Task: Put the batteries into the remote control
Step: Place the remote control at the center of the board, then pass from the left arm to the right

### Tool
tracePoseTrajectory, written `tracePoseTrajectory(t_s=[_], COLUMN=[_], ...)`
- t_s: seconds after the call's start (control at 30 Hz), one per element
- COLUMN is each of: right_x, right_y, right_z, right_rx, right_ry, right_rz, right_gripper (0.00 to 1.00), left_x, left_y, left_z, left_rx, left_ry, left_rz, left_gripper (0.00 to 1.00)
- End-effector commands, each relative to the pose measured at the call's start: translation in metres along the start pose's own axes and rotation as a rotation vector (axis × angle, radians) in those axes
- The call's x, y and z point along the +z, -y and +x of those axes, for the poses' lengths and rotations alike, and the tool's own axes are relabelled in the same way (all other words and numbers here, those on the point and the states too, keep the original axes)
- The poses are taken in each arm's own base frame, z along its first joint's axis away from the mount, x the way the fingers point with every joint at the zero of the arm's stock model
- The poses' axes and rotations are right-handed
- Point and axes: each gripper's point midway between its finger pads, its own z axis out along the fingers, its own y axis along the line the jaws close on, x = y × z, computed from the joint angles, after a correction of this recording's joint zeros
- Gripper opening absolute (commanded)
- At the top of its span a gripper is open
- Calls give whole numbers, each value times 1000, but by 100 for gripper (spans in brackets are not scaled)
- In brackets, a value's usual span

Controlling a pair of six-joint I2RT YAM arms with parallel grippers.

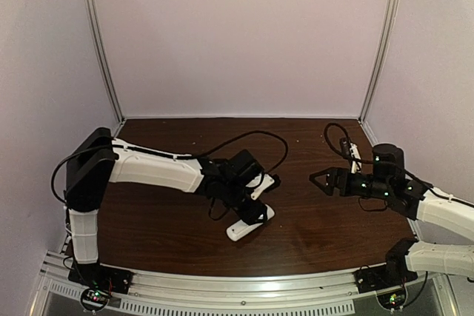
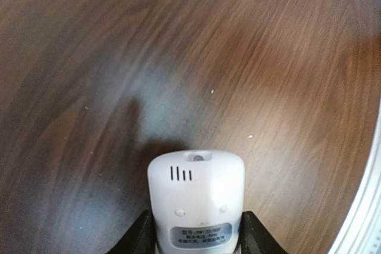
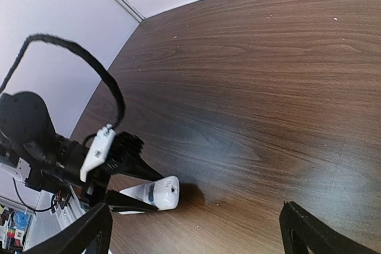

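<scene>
The white remote control (image 2: 196, 197) is clamped between my left gripper's (image 2: 196, 233) black fingers, back side up, with a grey label and small vent slots showing. In the top view the remote (image 1: 241, 229) lies low over the table just left of centre, with the left gripper (image 1: 252, 213) on it. The right wrist view shows the remote (image 3: 158, 193) end-on between the left fingers. My right gripper (image 1: 320, 180) is open and empty, well to the right of the remote, jaws wide (image 3: 195, 209). No batteries are in view.
Dark wooden table (image 1: 311, 220) with pale walls at the back and sides. A black cable (image 1: 252, 137) loops over the left arm, with a white connector (image 3: 98, 150) on its wrist. A metal rail (image 1: 244, 286) runs along the near edge.
</scene>
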Motion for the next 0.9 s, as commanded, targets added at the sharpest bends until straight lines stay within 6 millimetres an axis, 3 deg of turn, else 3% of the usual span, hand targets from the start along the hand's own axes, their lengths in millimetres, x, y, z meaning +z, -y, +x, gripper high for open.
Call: tracePoseTrajectory(t_s=[0.0, 0.23, 0.4, 0.57, 0.87], right_x=[-4, -15, -23, -23, -6], right_y=[-19, -78, -120, -150, -183], right_z=[-4, -7, -10, -16, -18], right_rx=[-65, -87, -168, -238, -260], right_ry=[36, 72, 87, 100, 67], right_rz=[-114, -453, -589, -655, -740], right_gripper=[100, 95, 95, 95, 87], left_x=[-79, -184, -222, -237, -239], left_y=[19, 50, 70, 84, 91], left_z=[-76, -132, -145, -145, -138], left_rx=[23, 85, 117, 125, 128], left_ry=[329, 684, 809, 868, 885], left_rz=[135, 354, 470, 581, 658], left_gripper=[35, 36, 36, 36, 36])
